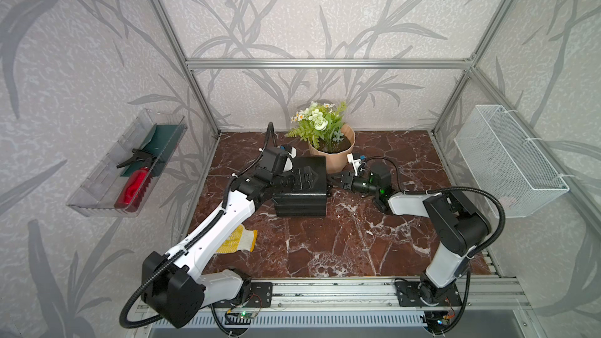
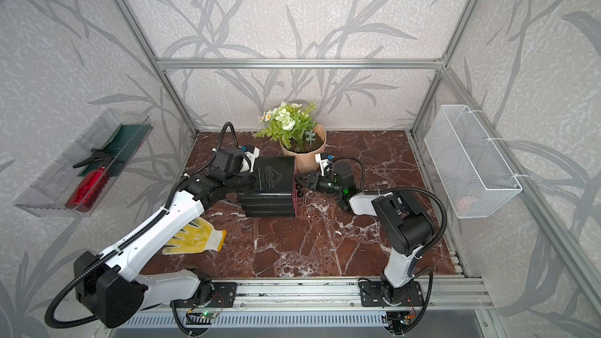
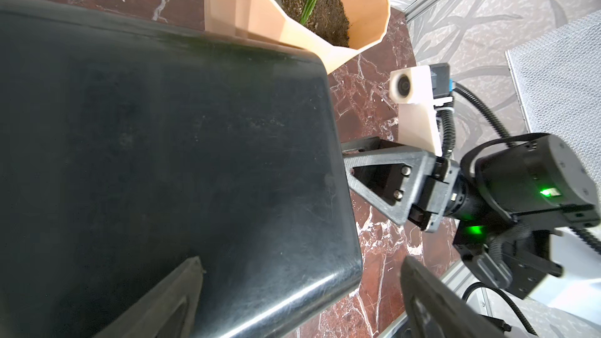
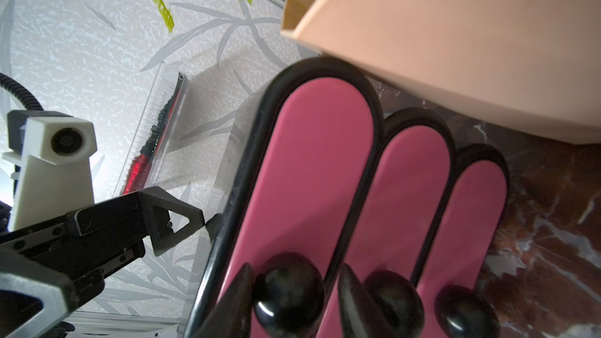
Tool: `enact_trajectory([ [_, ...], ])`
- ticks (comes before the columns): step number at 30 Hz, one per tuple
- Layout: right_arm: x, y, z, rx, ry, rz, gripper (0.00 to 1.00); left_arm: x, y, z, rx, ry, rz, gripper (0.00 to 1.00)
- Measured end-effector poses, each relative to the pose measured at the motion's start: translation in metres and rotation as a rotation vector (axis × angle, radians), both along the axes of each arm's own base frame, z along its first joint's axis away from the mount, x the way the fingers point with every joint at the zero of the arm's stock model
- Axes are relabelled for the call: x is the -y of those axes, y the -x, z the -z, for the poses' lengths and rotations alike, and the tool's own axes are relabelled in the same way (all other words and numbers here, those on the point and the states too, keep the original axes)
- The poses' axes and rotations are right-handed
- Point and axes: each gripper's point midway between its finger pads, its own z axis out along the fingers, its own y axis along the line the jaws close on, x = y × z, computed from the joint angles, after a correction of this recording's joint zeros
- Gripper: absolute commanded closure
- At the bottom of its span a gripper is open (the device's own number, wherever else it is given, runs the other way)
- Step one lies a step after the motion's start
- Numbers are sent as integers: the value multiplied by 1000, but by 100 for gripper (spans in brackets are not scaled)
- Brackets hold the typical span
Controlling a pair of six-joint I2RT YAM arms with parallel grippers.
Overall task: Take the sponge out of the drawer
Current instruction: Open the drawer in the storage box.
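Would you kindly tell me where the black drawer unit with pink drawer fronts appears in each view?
In a top view: black drawer unit, mid-table.
In a top view: the unit, same place, pink edge showing.
Left wrist: its black top fills much of the picture.
Right wrist: its pink fronts with black knobs, close up.
Shared landmark: peach faceted flower pot, just behind it.

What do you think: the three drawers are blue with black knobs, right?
Not blue. The three drawers are pink with black knobs; the right wrist view shows it.
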Motion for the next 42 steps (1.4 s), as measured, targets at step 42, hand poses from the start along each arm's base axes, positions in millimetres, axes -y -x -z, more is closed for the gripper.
enact_trajectory([
  [42,129,13,-98,268,550,394,38,-1,-11,-1,49,46,-10,3],
])
